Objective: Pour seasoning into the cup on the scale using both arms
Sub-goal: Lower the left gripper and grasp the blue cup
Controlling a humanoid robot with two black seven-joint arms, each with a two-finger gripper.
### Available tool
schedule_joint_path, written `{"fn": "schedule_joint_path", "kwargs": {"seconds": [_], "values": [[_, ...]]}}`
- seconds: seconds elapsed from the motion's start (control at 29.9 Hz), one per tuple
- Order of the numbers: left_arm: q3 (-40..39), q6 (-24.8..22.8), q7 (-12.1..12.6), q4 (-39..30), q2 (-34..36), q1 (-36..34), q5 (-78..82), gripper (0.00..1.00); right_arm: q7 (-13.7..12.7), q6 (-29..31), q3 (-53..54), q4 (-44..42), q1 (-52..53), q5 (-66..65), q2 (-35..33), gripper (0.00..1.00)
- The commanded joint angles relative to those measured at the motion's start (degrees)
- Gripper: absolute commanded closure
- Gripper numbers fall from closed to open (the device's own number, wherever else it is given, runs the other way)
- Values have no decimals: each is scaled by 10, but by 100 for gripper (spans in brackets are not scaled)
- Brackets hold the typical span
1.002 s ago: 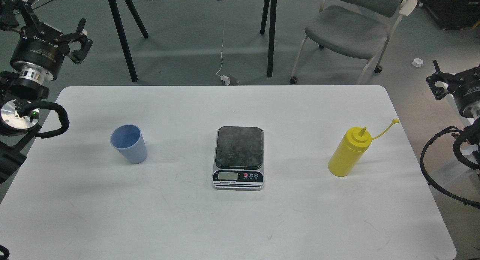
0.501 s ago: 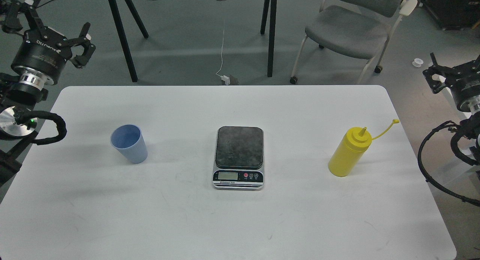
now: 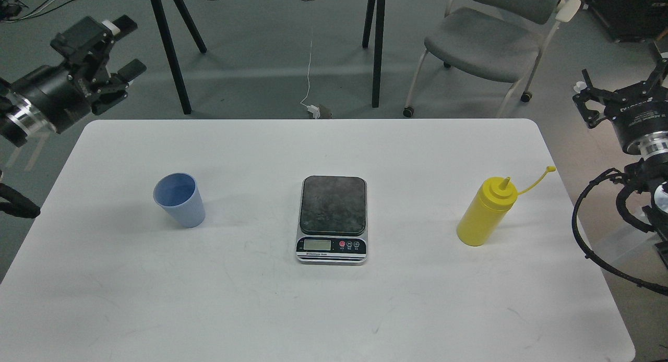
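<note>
White table; grey floor; grey chair behind; black-legged bench.

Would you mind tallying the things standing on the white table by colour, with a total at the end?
Light blue: 1, the cup
Dark grey and silver: 1, the scale
Yellow: 1, the seasoning bottle
Total: 3 things on the table
</note>
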Motion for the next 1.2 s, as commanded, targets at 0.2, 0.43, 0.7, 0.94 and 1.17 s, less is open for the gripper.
{"fn": "schedule_joint_path", "kwargs": {"seconds": [0.2,0.43,0.7,0.94,1.17], "values": [[97,173,0,26,-9,5,397,3,0,0,7,0,-5,0,-5,1],[225,230,0,137,-59,-22,411,7,0,0,12,2,-6,0,-5,1],[280,251,0,191,-98,-28,412,29,0,0,21,12,-21,0,-13,1],[283,251,0,235,-124,-34,411,56,0,0,27,12,-29,0,-15,1],[283,250,0,236,-127,-38,411,83,0,0,32,12,-38,0,-15,1]]}}
